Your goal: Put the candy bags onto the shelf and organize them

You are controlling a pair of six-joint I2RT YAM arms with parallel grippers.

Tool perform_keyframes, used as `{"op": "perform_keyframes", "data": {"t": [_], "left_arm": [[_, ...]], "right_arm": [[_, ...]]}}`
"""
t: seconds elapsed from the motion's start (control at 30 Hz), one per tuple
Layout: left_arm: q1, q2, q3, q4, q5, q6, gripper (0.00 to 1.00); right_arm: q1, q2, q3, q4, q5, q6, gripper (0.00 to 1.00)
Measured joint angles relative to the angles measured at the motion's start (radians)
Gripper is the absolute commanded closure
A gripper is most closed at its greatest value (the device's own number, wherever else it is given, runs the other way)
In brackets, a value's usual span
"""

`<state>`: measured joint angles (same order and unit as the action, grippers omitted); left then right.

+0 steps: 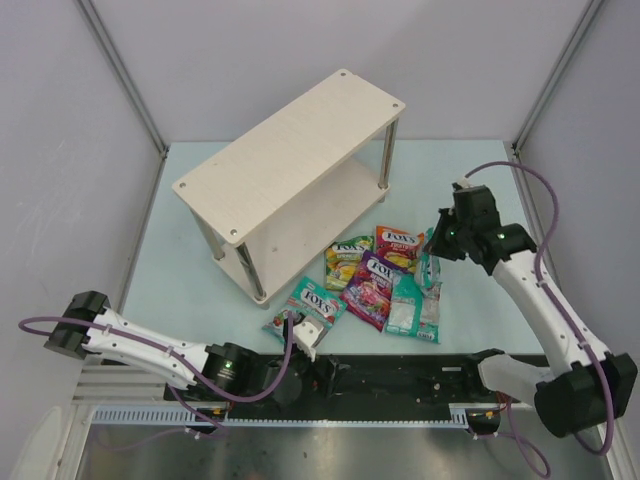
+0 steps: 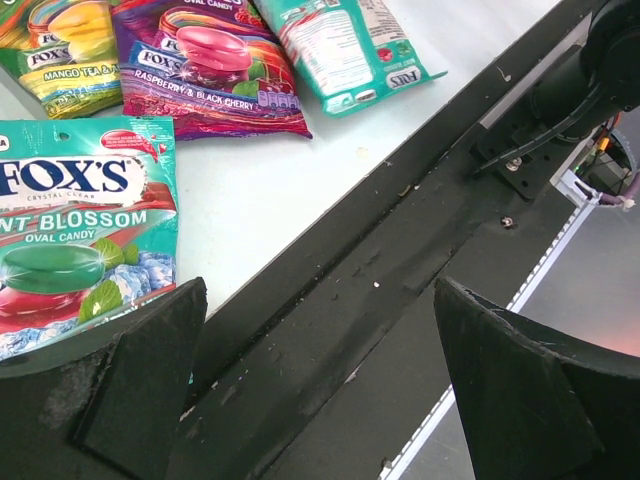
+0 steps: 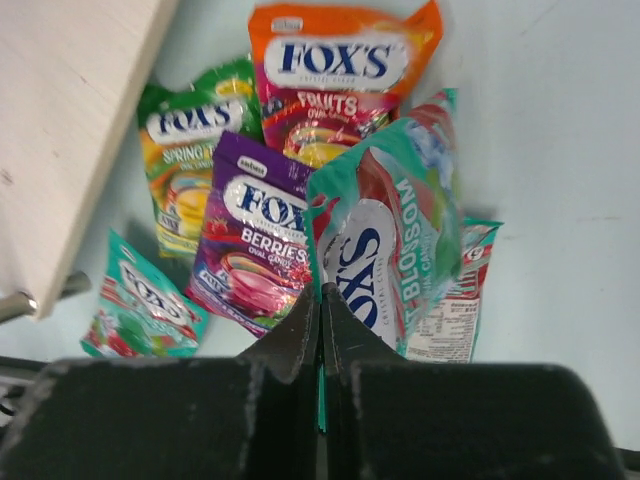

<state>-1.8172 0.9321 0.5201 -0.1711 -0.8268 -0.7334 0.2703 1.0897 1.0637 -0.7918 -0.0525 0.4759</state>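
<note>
Several FOX'S candy bags lie in a loose pile on the table in front of the shelf (image 1: 290, 170). My right gripper (image 3: 322, 295) is shut on the edge of a teal bag (image 3: 385, 250), which hangs tilted above the pile. Under it lie an orange-red bag (image 3: 340, 75), a green-yellow bag (image 3: 190, 150), a purple bag (image 3: 255, 235) and another teal bag (image 3: 140, 305). In the top view the right gripper (image 1: 440, 245) is at the pile's right side. My left gripper (image 2: 318, 290) stands open and empty over the black rail, just right of a teal bag (image 2: 80, 240).
The shelf's lower board (image 3: 70, 130) reaches close to the pile on its left. A black rail (image 2: 380, 260) runs along the table's near edge, with the arm bases on it. Grey walls and metal frame posts (image 1: 125, 75) enclose the table.
</note>
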Motion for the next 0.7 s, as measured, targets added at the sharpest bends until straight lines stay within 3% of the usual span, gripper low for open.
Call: {"op": "perform_keyframes", "data": {"t": [0.1, 0.13, 0.17, 0.37, 0.53, 0.7], "left_arm": [[0.0, 0.0, 0.0, -0.007, 0.0, -0.003, 0.0], [0.0, 0.0, 0.0, -0.011, 0.0, -0.006, 0.0], [0.0, 0.0, 0.0, -0.012, 0.0, -0.009, 0.0], [0.0, 0.005, 0.003, -0.02, 0.0, -0.019, 0.0], [0.0, 0.021, 0.024, -0.034, 0.0, -0.023, 0.0], [0.0, 0.029, 0.028, -0.033, -0.01, -0.027, 0.0]], "right_arm": [[0.08, 0.072, 0.001, 0.01, 0.003, -0.01, 0.87], [0.117, 0.095, 0.001, 0.02, 0.007, -0.014, 0.81], [0.149, 0.112, 0.001, 0.033, 0.002, -0.016, 0.62], [0.246, 0.168, -0.002, 0.201, -0.163, -0.029, 0.34], [0.192, 0.108, -0.036, 0.305, -0.197, -0.011, 0.3], [-0.062, -0.003, -0.136, 0.312, -0.174, 0.022, 0.3]]}}
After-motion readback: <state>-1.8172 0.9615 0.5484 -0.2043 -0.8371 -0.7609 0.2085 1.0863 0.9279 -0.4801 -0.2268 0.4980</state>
